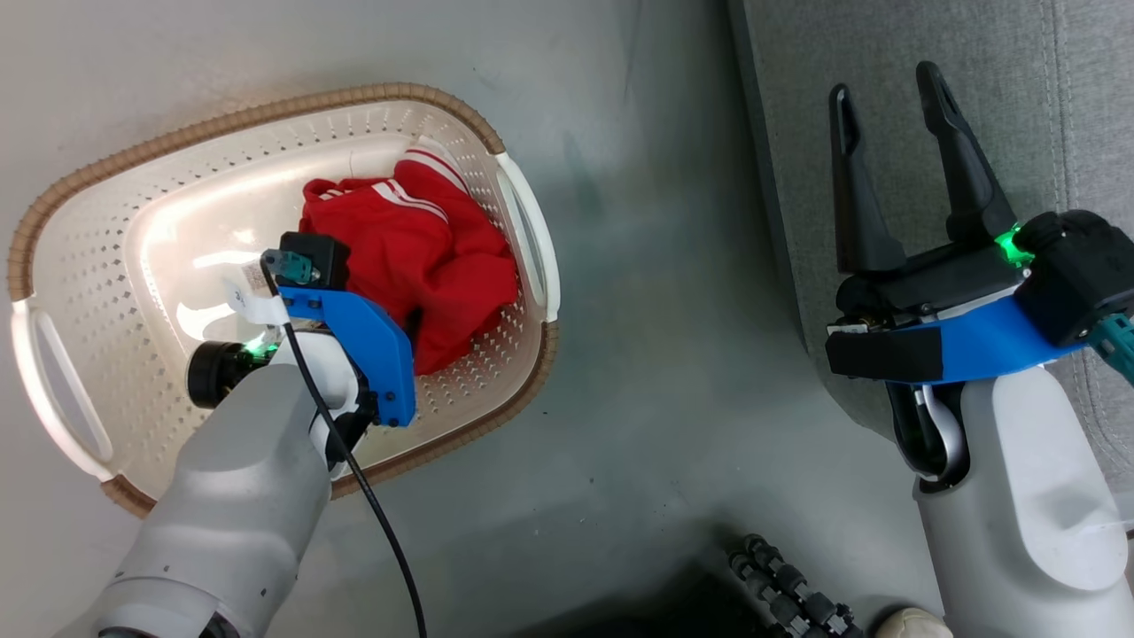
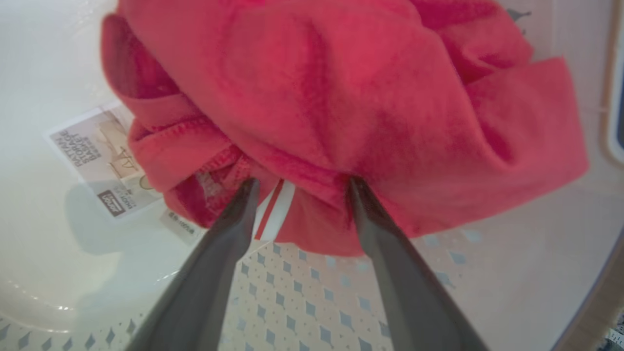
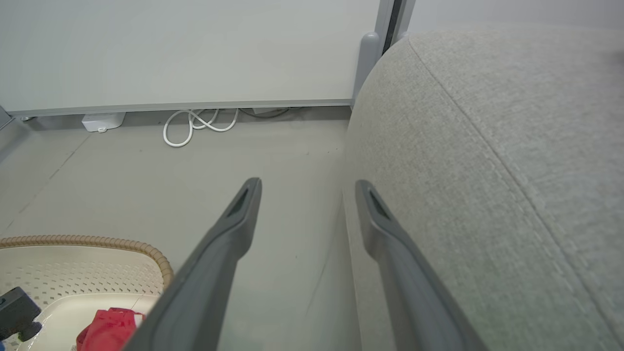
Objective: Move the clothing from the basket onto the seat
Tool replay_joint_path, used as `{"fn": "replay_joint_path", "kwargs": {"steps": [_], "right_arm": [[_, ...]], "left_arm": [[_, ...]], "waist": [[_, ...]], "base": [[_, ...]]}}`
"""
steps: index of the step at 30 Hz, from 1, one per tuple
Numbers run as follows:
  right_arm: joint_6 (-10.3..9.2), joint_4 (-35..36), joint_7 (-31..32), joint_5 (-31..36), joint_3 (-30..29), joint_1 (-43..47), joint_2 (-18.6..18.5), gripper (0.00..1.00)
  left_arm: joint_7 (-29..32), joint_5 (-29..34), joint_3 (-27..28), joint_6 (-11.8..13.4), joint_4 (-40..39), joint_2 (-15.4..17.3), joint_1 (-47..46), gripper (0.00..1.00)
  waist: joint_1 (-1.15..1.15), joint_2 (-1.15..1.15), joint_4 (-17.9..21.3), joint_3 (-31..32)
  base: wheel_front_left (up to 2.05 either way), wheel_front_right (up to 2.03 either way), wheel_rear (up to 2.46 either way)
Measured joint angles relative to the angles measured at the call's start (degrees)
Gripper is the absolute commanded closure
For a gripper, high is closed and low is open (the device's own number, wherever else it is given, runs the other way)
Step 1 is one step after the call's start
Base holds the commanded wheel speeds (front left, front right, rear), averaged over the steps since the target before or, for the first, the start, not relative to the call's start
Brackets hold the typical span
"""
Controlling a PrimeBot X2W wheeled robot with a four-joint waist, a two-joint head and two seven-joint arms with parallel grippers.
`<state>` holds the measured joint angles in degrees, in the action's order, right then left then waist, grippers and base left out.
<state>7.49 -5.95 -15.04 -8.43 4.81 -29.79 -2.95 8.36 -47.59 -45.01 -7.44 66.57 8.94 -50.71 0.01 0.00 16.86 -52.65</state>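
Soft, crumpled red clothing (image 1: 416,257) with thin white stripes lies bunched in the cream perforated plastic basket (image 1: 266,111), at the end nearer the seat (image 1: 1010,44), partly over a printed label (image 2: 97,151) on the smooth basket floor; the left gripper (image 2: 302,192) has its 2 dark tapered fingers moderately spread, tips pressed into the fabric, a fold between them; the right gripper (image 1: 886,89), equally spread, holds nothing over the seat's grey woven upholstery.

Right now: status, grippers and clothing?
Left gripper open, tips in the clothing, in the basket. Right gripper open, empty, by the seat edge. Nothing seen blocking.
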Motion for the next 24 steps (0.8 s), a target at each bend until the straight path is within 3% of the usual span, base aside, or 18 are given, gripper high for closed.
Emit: {"fn": "replay_joint_path", "kwargs": {"steps": [6,21,22,23,24], "right_arm": [[0.00,0.6,0.0,-0.2,0.0,-0.5,0.0,0.00],[0.00,1.8,0.0,-0.8,0.6,-1.8,0.0,0.00],[0.00,1.9,0.0,-0.8,0.6,-1.9,0.0,0.00],[0.00,1.9,0.0,-0.8,0.6,-1.9,0.0,0.00],[0.00,2.0,0.0,-0.8,0.7,-2.0,0.0,0.00]], "left_arm": [[1.0,-5.0,-0.6,0.0,-3.4,0.0,-0.4,0.00],[-4.2,-4.2,-5.9,0.1,3.3,0.9,-6.7,0.00],[-4.2,-4.0,-6.2,0.1,4.0,0.8,-7.1,0.21],[-4.2,-3.6,-6.7,0.4,4.4,0.6,-7.3,1.00],[-4.6,-2.9,-7.3,0.4,4.9,0.4,-7.4,1.00]], "waist": [[0.00,0.00,0.2,-2.3],[0.00,0.00,1.0,-6.9],[0.00,0.00,1.1,-7.0],[0.00,0.00,1.2,-7.2],[0.00,0.00,1.2,-7.3]], "base": [[0.00,0.00,0.00],[0.00,0.00,0.00],[0.00,0.00,0.00],[0.00,0.00,0.00],[0.00,0.00,0.00]]}}
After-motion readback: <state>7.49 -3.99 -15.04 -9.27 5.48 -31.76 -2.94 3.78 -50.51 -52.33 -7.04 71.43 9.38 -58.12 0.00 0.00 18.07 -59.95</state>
